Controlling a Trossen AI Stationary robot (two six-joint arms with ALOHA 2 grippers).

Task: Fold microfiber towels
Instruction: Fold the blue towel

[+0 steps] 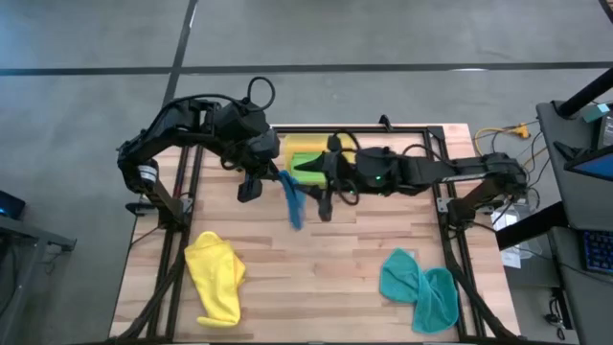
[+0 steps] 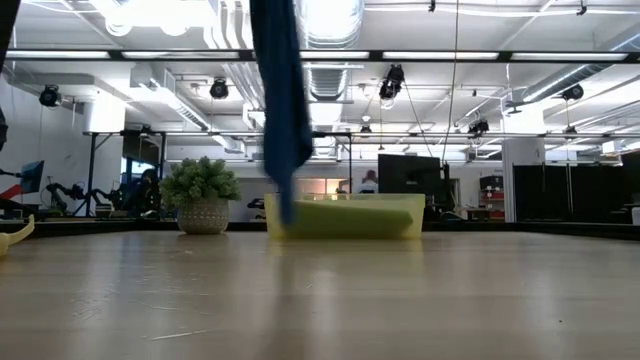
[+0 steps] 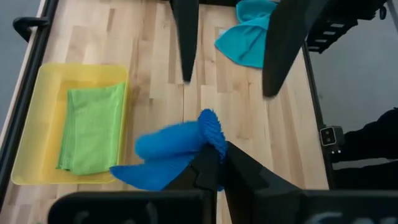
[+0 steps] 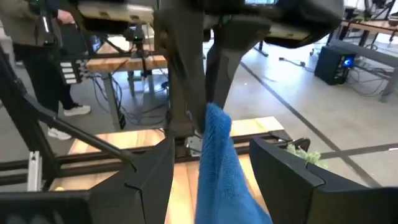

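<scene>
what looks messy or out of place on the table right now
Two towels lie crumpled and unfolded on the wood: the yellow towel at the front left, the teal towel at the front right. The green towel lies neatly folded in the yellow tray. The blue towel hangs in the air.

**Open middle, crowded back edge**

The wooden table (image 1: 316, 268) lies bare across its middle front. The crumpled yellow fuzzy towel (image 1: 215, 278) blocks one front corner, the teal fuzzy towel (image 1: 421, 286) the other. At the back, the rigid yellow tray (image 1: 292, 144) and both dark arms crowd the hanging bright blue towel (image 1: 291, 199).
</scene>
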